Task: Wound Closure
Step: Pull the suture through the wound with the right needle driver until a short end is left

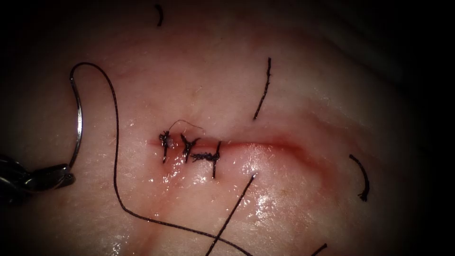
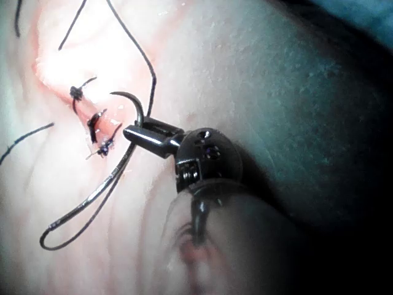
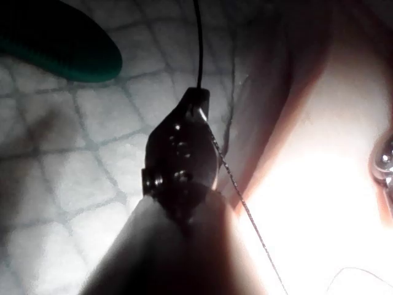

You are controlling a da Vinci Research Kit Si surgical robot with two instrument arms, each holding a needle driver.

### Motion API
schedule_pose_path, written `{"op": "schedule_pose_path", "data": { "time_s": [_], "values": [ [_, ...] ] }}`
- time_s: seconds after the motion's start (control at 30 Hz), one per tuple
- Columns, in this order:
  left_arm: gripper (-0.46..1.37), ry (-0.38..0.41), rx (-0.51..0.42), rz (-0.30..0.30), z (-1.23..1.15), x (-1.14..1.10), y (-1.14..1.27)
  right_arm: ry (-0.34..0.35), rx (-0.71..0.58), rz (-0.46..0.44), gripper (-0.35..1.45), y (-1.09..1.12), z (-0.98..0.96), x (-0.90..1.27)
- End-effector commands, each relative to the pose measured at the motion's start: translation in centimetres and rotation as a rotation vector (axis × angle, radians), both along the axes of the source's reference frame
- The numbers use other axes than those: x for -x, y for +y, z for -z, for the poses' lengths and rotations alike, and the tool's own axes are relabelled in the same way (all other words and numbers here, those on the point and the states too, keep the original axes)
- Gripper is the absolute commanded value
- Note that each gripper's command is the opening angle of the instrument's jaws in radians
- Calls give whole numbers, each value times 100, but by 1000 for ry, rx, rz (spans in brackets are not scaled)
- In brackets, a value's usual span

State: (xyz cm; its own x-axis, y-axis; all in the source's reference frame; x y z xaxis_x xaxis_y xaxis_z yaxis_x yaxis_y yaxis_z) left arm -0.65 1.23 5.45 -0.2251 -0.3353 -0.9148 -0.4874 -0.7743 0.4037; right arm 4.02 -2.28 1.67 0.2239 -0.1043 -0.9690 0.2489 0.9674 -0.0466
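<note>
Fingers of your left tool [image 1: 64, 178] are clamped on the needle [image 1: 78, 121] near one end of its curve, well to the left of the cut [image 1: 256, 146]; the needle arcs upward from the grip, clear of the tissue [image 1: 294, 95] and not in it. Thread [image 1: 115, 156] runs from the needle's upper end, sweeps down across the tissue and leaves at the lower edge. Your left wrist view confirms the hold: the left tool [image 2: 136, 134] grips the needle [image 2: 132, 107] with its hooked end free. Your right tool [image 3: 196, 101] has its fingers closed on the thread [image 3: 199, 43], which passes straight through the tip. Three stitches [image 1: 189, 150] sit across the left portion of the cut; loose cut ends of thread [image 1: 263, 90] lie around it. Red fluid [image 1: 279, 142] lines the cut.
</note>
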Motion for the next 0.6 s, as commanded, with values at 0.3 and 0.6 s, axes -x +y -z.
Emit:
{"op": "schedule_pose_path", "data": {
  "time_s": [0.3, 0.6],
  "values": [
    [-35, 2, -1, -5, 0, 0, 0, 30, -44, 31, -35, -16, 10, -13],
    [-35, 2, -1, -5, 0, 0, 0, 32, -55, 46, -17, -22, 14, -24]
  ]
}}
